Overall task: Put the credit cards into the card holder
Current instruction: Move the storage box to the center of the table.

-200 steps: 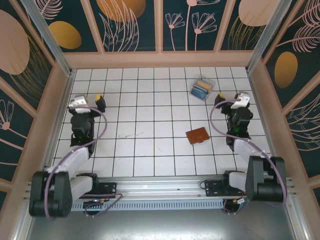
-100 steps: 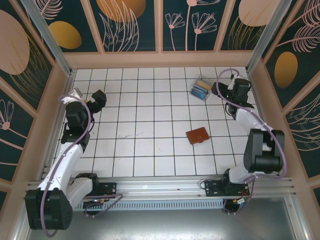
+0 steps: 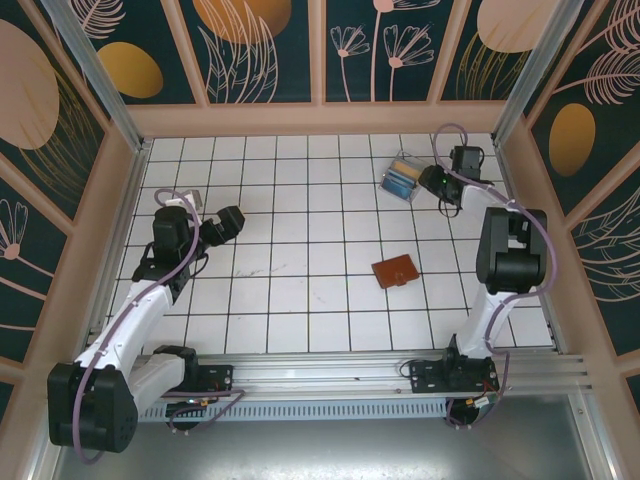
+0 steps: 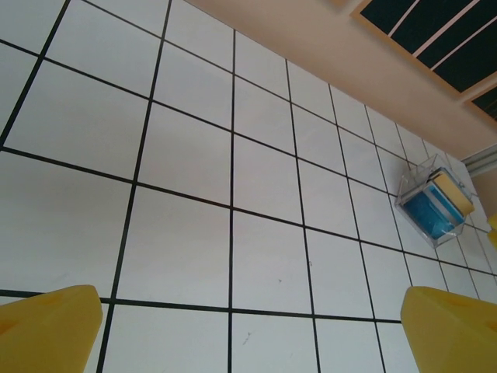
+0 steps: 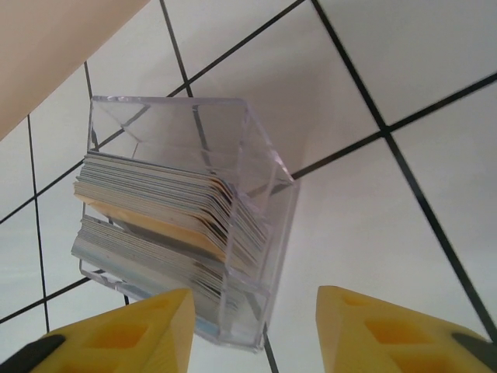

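Note:
The credit cards [image 3: 402,178], blue and yellow, stand stacked inside a clear plastic case [image 3: 421,170] at the back right of the tiled floor. In the right wrist view the card stack [image 5: 155,206] fills the case [image 5: 194,124], and my right gripper [image 5: 252,334] is half shut and closing, with the case's near corner between its yellow fingers [image 5: 128,338]. From above, that right gripper [image 3: 434,184] sits just right of the case. The card holder [image 3: 396,270], a reddish-brown wallet, lies shut on the floor with no gripper near it. My left gripper [image 3: 228,222] hovers open at the left; its fingertips [image 4: 46,330] hold nothing.
The left wrist view looks across bare tiles to the clear case [image 4: 446,167] with the blue cards [image 4: 431,216] far off. Wooden walls [image 3: 320,118] close the floor at the back and sides. The back wall stands near the case.
The right arm lowered its gripper and moved it slightly left, to the clear case. The left gripper moved right and slightly nearer, over the tiles.

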You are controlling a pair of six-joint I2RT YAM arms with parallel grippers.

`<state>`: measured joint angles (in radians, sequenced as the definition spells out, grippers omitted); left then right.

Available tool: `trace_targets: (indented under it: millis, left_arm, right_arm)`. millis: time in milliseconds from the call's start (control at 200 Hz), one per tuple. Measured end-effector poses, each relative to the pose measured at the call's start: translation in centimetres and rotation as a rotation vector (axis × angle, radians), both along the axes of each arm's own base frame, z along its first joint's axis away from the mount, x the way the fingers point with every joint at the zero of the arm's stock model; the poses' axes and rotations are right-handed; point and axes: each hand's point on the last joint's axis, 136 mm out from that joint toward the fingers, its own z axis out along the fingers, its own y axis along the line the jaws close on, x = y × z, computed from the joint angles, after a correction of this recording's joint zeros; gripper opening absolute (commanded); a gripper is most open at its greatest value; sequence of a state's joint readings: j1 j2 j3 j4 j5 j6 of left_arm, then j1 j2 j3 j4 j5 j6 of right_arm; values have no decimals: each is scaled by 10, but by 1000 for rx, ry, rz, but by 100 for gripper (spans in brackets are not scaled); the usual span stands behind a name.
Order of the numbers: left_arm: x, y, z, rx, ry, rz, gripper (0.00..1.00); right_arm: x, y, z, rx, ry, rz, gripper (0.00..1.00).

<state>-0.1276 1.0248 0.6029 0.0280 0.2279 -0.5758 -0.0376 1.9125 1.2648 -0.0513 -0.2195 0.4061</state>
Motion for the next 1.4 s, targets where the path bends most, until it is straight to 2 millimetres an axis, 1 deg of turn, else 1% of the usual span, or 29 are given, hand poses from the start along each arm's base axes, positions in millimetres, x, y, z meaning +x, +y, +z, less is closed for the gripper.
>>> trace_targets:
  millis: [115,210,265,380,460,516,616,706,951,1171,1401]
  left_arm:
    - [4,-1,0,11,7,-6,99]
    - [8,-1,-1,18,13,-9,99]
    - [8,-1,-2,21,18,-10,99]
    - [9,-1,-6,23,29,-11,99]
    - [11,-1,-6,23,30,-10,99]
    - [11,-1,-4,23,27,-10,99]
    - [12,-2,-1,22,22,-10,99]
    - [13,-1,2,23,17,-7,99]
    - [13,2,2,30,19,7,99]
    - [13,5,6,37,9,27,99]
    - [12,11,16,33,-17,62,99]
  right_arm:
    - [-2,7,-10,-2,33,10,42]
    - [-4,10,-15,-2,54,18,33]
    - [-3,11,-16,-2,58,20,31]
    - [3,10,-14,-6,58,23,26]
    - [10,10,-13,-7,49,24,25]
    - [11,11,-15,-7,53,25,25]
    - [12,12,-22,-3,67,28,22]
    - [15,14,-19,-2,61,33,21]
    - [14,20,-23,-38,64,58,10]
    - [15,20,-22,-96,46,105,2]
    - [15,29,-21,-192,19,216,0]
